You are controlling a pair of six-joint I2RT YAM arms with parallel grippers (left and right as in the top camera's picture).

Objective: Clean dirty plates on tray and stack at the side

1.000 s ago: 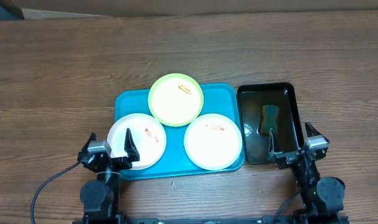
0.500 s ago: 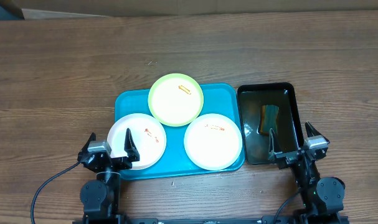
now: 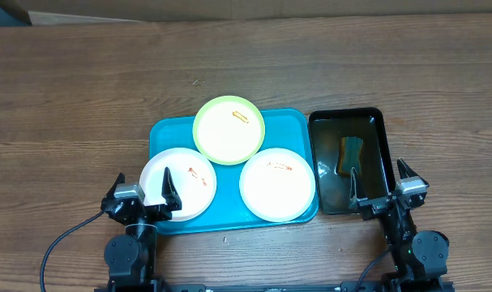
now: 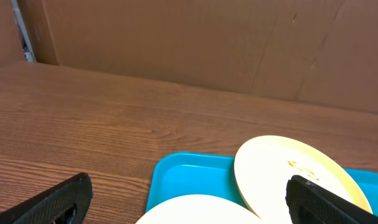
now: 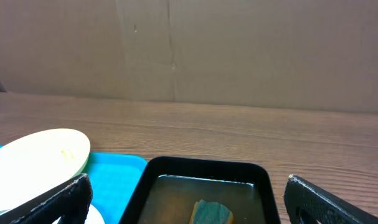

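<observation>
The bench (image 3: 83, 97) is brown wood-grain board, smooth with a dull sheen. The tray (image 3: 168, 134) is teal plastic, smooth and faintly glossy. The plates (image 3: 277, 185) look smooth and satin; plastic or glazed, I cannot tell. The black tray (image 3: 331, 182) is shiny plastic, wet inside, and its sponge (image 3: 350, 152) looks coarse. The backdrop (image 4: 176, 43) is matt brown cardboard.

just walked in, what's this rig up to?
Nothing is being handled yet. Both arms sit at the near table edge, with the left gripper and right gripper open and empty. Three smeared plates lie on the teal tray: yellow-green plate, left white plate, right white plate. A sponge sits in water in the black tray. No plate is stacked.
</observation>
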